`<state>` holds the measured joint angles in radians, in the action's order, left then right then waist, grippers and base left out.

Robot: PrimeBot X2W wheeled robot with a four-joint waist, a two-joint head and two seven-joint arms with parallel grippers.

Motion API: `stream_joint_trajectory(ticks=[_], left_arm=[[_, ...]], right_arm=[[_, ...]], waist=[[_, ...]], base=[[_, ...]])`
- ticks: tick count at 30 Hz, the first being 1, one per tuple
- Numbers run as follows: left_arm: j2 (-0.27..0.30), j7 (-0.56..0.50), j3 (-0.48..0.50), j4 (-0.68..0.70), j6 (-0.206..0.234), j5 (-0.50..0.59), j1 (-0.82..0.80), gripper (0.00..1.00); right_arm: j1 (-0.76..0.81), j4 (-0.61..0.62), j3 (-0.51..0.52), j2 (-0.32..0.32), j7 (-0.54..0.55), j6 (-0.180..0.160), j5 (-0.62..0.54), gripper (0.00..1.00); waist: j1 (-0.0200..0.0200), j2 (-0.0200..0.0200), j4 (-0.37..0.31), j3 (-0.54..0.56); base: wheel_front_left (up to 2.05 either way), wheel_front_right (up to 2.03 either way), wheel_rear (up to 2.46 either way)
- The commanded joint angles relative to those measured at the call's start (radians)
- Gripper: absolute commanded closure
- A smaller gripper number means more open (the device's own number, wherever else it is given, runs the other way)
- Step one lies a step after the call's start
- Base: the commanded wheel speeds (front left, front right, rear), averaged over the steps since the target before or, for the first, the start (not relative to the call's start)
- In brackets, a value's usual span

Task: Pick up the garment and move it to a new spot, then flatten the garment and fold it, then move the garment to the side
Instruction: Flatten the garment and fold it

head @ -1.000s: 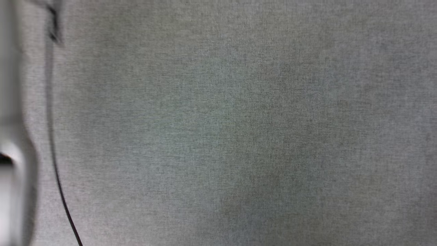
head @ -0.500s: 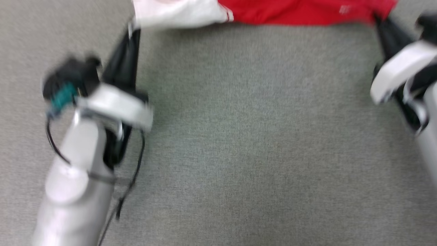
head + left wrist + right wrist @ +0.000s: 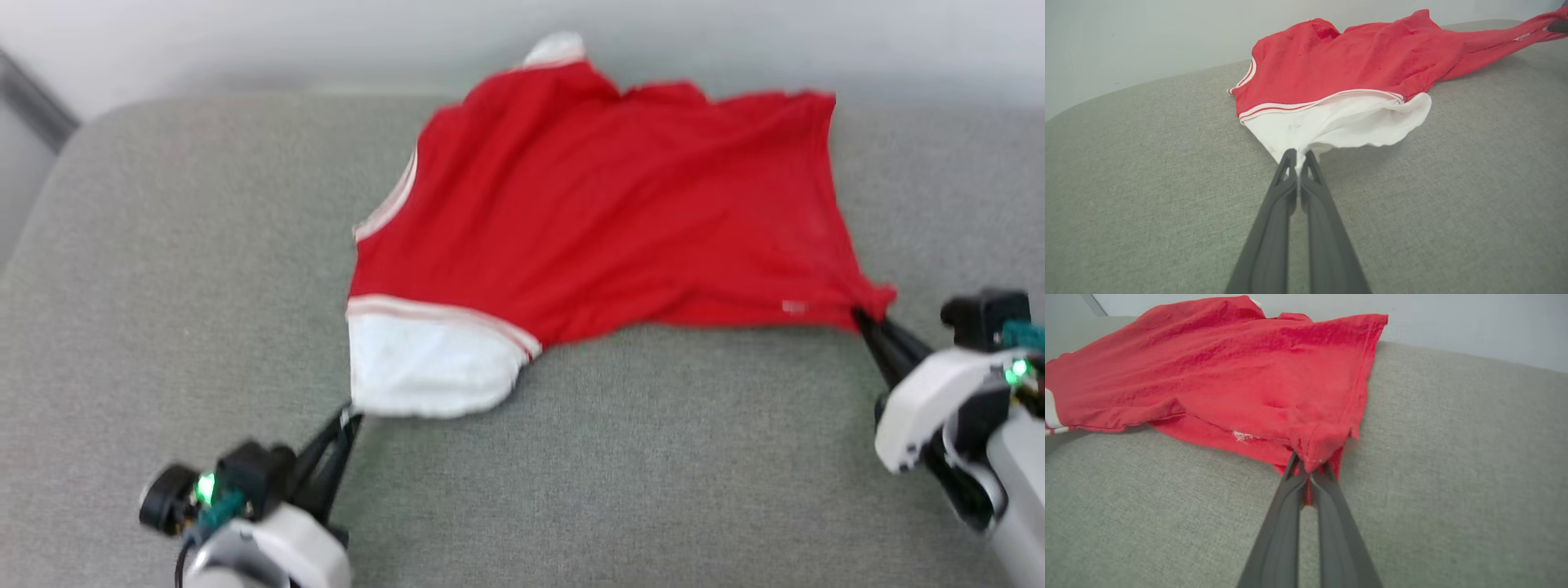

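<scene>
Garment: red jersey with a white sleeve, lying wrinkled on the far half of a grey fabric surface, close to the far wall. Its long axis runs left to right. The left gripper has its fingers pinched shut on the near rim of the white sleeve. The right gripper has its fingers clamped on the red hem corner at the near right. Both held points sit on the near edge, so the body of the cloth lies beyond the fingers, toward the wall. Each arm holds its own end, and neither is nearer the middle. Judged stage: flattening. The likely next move is to draw the two grips toward the near side of the surface.
</scene>
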<state>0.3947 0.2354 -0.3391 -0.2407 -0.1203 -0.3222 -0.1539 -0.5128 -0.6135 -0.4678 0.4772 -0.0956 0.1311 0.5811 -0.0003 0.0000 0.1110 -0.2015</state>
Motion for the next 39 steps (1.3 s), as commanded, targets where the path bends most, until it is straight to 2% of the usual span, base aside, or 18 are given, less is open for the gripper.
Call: stream_joint_trajectory(ticks=[1, 13, 17, 23, 29, 34, 39], left_arm=[[0.009, -0.007, -0.003, 0.014, -0.002, -0.005, 0.029, 1.0], [0.107, -0.144, -0.017, 0.264, 0.014, -0.086, 0.33, 1.0], [0.133, -0.18, -0.012, 0.334, 0.015, -0.132, 0.408, 1.0], [0.143, -0.192, -0.005, 0.392, 0.028, -0.166, 0.479, 1.0], [0.154, -0.208, -0.042, 0.427, 0.015, -0.198, 0.532, 1.0], [0.156, -0.189, -0.058, 0.45, 0.009, -0.2, 0.527, 1.0], [0.156, -0.144, -0.029, 0.481, 0.013, -0.179, 0.463, 1.0]], right_arm=[[0.028, 0.009, 0.003, 0.012, 0.008, -0.001, 0.015, 1.0], [0.306, 0.108, 0.094, 0.064, 0.131, -0.001, 0.173, 1.0], [0.389, 0.15, 0.139, 0.071, 0.188, -0.001, 0.193, 1.0], [0.524, 0.223, 0.238, 0.066, 0.294, -0.001, 0.199, 1.0], [0.656, 0.363, 0.348, 0.05, 0.426, -0.001, 0.178, 1.0], [0.706, 0.484, 0.438, 0.005, 0.474, -0.001, 0.141, 1.0], [0.698, 0.584, 0.497, -0.037, 0.504, -0.001, 0.12, 1.0]], waist=[[0.0003, 0.0, 0.0, 0.049], [0.0003, 0.0, -0.036, 0.163], [0.0003, 0.0, -0.048, 0.175], [0.0003, 0.0, -0.065, 0.181], [0.0003, 0.0, -0.082, 0.176], [0.0003, 0.0, -0.092, 0.167], [0.0003, 0.0, -0.095, 0.155]], base=[[0.0, 0.0, 0.0], [0.0, 0.0, 0.0], [0.0, 0.0, 0.0], [0.0, 0.0, 0.0], [0.0, 0.0, 0.0], [0.0, 0.0, 0.0], [0.0, 0.0, 0.0]])
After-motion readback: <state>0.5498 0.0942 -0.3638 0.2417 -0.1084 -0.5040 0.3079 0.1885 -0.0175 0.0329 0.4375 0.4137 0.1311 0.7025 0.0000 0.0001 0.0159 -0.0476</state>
